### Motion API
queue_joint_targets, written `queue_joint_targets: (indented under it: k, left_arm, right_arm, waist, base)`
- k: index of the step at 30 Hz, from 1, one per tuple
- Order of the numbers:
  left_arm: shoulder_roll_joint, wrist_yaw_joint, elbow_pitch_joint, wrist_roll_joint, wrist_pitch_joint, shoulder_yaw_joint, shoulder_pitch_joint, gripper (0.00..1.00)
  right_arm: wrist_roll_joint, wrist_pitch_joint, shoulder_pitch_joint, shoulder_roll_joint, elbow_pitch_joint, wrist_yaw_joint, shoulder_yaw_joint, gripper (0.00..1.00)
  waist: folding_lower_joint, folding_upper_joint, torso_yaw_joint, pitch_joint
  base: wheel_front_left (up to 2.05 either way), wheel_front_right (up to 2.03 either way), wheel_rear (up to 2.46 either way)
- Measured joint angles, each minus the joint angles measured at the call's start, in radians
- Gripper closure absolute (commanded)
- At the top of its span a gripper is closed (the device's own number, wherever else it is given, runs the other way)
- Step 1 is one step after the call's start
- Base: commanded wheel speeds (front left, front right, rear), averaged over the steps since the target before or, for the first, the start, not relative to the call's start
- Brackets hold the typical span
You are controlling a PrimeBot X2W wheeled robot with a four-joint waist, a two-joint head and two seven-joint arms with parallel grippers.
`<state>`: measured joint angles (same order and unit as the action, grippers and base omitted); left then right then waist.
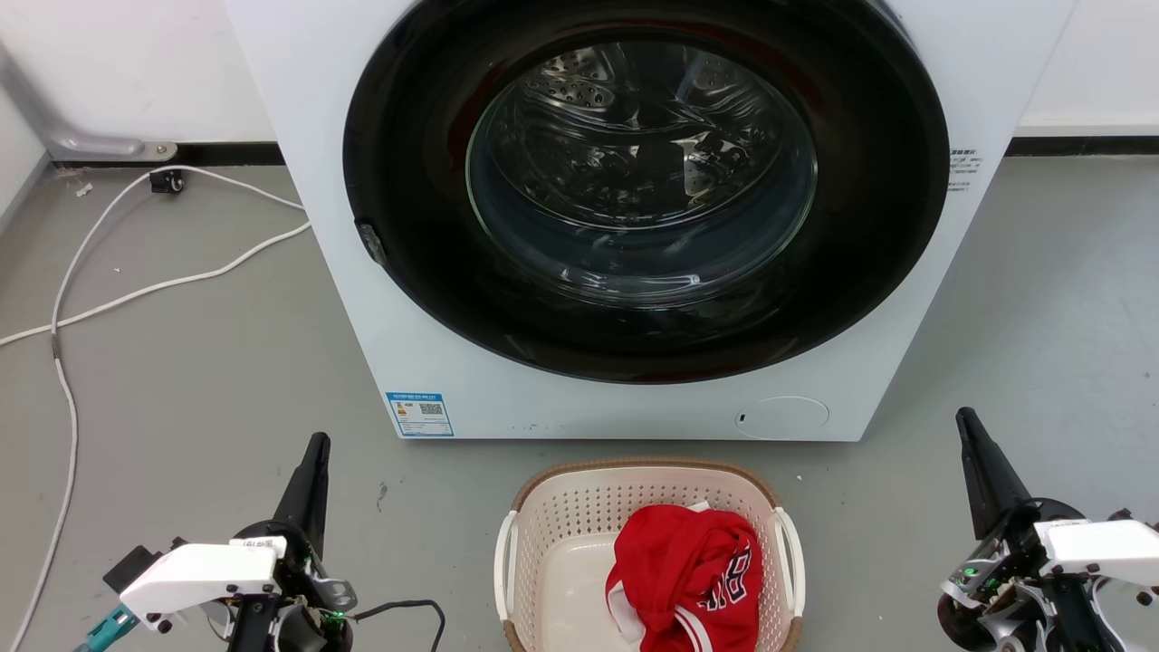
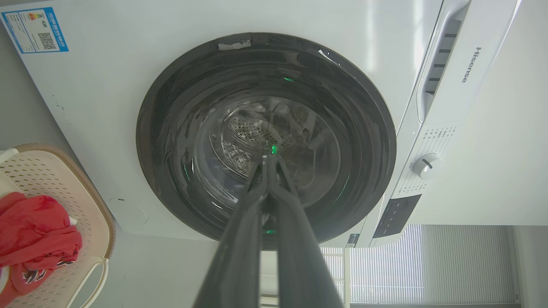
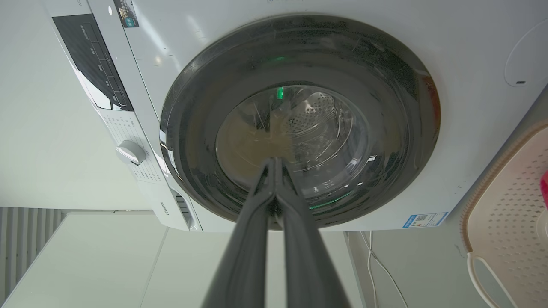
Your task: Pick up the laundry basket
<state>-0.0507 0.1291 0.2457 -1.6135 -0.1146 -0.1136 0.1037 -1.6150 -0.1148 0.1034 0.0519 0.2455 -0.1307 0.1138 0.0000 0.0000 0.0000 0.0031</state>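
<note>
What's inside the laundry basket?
A crumpled red garment with white trim lies in the cream perforated plastic basket, toward its right side. Bare bottom shows left; anything beneath the cloth is covered.

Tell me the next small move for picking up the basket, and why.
Probably bring both grippers inward toward the handles of the basket. The left gripper and right gripper are shut, out to either side of it, touching nothing, fingers pointing at the washer.
</note>
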Motion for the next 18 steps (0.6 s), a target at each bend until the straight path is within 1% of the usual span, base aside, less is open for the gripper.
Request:
queue_joint_targets:
  k: [9,10,11,12,13,18]
  left_arm:
    - [0.0,0.0,0.0,0.0,0.0,0.0,0.0,1.0]
    - [0.0,0.0,0.002,0.0,0.0,0.0,-0.001,0.0]
    - [0.001,0.0,0.008,0.0,0.0,0.001,-0.004,1.0]
    - [0.003,0.0,0.017,0.0,0.0,0.002,-0.012,1.0]
    - [0.004,-0.001,0.026,0.0,0.001,0.003,-0.022,0.0]
    - [0.006,-0.001,0.021,0.01,0.023,0.022,-0.037,0.0]
  right_arm:
    - [0.0,0.0,0.0,0.0,0.0,0.0,0.0,1.0]
    - [0.0,0.0,-0.001,0.0,0.001,0.0,0.0,0.0]
    - [0.0,0.0,-0.005,0.0,0.008,0.0,0.0,1.0]
    - [0.0,0.0,-0.013,-0.001,0.016,0.0,-0.001,1.0]
    - [0.0,0.0,-0.023,-0.001,0.025,0.0,-0.001,0.0]
    - [0.01,0.022,-0.043,-0.002,0.02,0.002,-0.009,0.0]
  waist:
    - [0.0,0.0,0.0,0.0]
    - [0.0,0.0,0.0,0.0]
    - [-0.0001,0.0,0.0,0.0]
    - [0.0,0.0,0.0,0.0]
    - [0.0,0.0,0.0,0.0]
    - [-0.0001,0.0,0.001,0.0]
  base:
    - [0.0,0.0,0.0]
    - [0.0,0.0,0.0]
    - [0.0,0.0,0.0]
    - [0.0,0.0,0.0]
    - [0.0,0.0,0.0]
    - [0.0,0.0,0.0]
